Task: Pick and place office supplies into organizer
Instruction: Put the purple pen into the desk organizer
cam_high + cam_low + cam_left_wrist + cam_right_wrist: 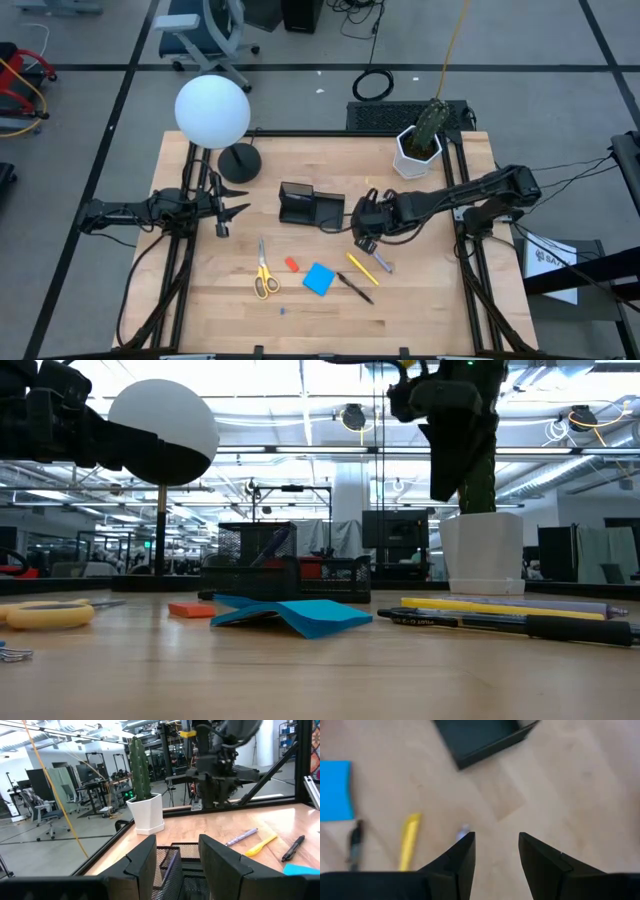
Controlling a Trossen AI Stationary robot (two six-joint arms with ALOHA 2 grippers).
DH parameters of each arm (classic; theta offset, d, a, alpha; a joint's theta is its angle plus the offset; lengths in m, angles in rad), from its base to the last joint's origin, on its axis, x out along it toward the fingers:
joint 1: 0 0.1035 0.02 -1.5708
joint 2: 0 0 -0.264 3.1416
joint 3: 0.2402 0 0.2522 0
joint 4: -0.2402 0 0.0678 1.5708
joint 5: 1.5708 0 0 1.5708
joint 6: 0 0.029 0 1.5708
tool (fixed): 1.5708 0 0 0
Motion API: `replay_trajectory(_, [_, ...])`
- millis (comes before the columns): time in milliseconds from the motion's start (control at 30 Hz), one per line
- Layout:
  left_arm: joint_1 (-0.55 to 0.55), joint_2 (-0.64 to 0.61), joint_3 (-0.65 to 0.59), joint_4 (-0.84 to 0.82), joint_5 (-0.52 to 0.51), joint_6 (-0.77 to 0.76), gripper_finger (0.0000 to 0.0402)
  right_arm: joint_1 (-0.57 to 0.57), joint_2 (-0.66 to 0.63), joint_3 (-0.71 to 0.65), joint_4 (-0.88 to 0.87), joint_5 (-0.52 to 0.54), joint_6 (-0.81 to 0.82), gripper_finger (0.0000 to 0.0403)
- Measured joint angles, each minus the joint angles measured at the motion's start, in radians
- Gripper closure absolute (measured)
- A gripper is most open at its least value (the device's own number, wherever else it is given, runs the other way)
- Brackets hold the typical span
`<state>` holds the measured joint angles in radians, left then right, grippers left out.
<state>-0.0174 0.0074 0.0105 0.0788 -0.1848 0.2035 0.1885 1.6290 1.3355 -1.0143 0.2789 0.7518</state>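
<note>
The black organizer [300,203] stands mid-table, with something purple in its mesh cup [175,862]. On the wood nearer the front edge lie yellow-handled scissors [264,272], a red eraser [292,264], a blue pad [319,279], a yellow pen [362,268], a black pen [355,288] and a purple-grey pen [380,262]. My right gripper [362,238] hangs open above the table, just right of the organizer, tilted down over the purple-grey pen's tip [463,832]. It touches nothing. My left gripper [226,211] waits open and level, left of the organizer.
A white globe lamp [212,110] on a round black base [240,162] stands at the far left. A cactus in a white pot [417,150] stands at the far right. A small blue bit [283,311] lies near the front edge. Bare wood lies right of the pens.
</note>
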Motion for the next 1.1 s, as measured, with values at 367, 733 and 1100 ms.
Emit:
replay_trajectory(367, [0.000, 0.000, 0.000, 0.000, 0.000, 0.000, 0.0247, 0.037, 0.076, 0.026, -0.076, -0.146, 0.126, 0.0261])
replay_trajectory(733, [0.000, 0.000, 0.000, 0.000, 0.000, -0.001, 0.0247, 0.118, 0.110, 0.025, -0.119, -0.233, 0.311, 0.0261])
replay_trajectory(1100, [0.000, 0.000, 0.000, 0.000, 0.000, -0.001, 0.0247, 0.113, 0.188, 0.025, -0.028, -0.258, 0.336, 0.0261])
